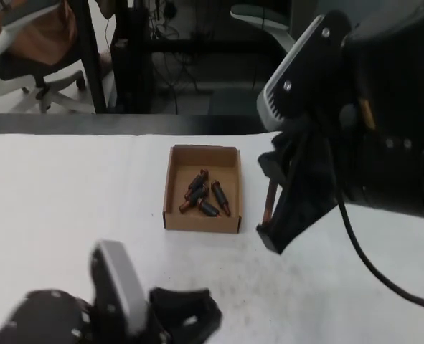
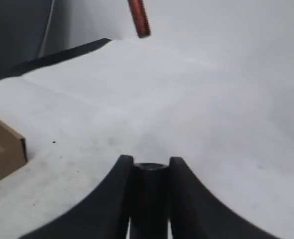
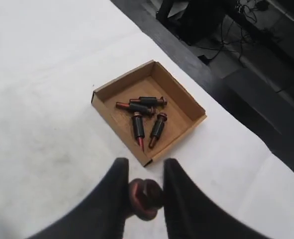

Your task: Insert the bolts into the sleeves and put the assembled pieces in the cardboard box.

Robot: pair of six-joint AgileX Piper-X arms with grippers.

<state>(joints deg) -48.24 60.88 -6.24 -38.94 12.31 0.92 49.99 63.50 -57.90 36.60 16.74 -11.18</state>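
The cardboard box (image 1: 172,188) sits mid-bench and holds several assembled pieces (image 1: 204,195), dark sleeves on copper bolts. From the right wrist the same box (image 3: 179,92) and pieces (image 3: 139,124) lie just beyond my right gripper (image 3: 146,165), which is shut on the head of a copper bolt (image 3: 144,199). In the high view that bolt (image 1: 270,195) hangs upright to the right of the box. My left gripper (image 2: 150,162) is shut on a dark sleeve (image 2: 149,167) low over the bench at the near left (image 1: 189,315). The bolt's threaded end (image 2: 139,20) hangs farther off.
White cloth covers the bench (image 1: 68,193). A corner of the box (image 2: 7,149) shows beside the left gripper. Beyond the bench's dark far edge (image 1: 90,123) are office chairs (image 1: 25,57) and cables on the floor.
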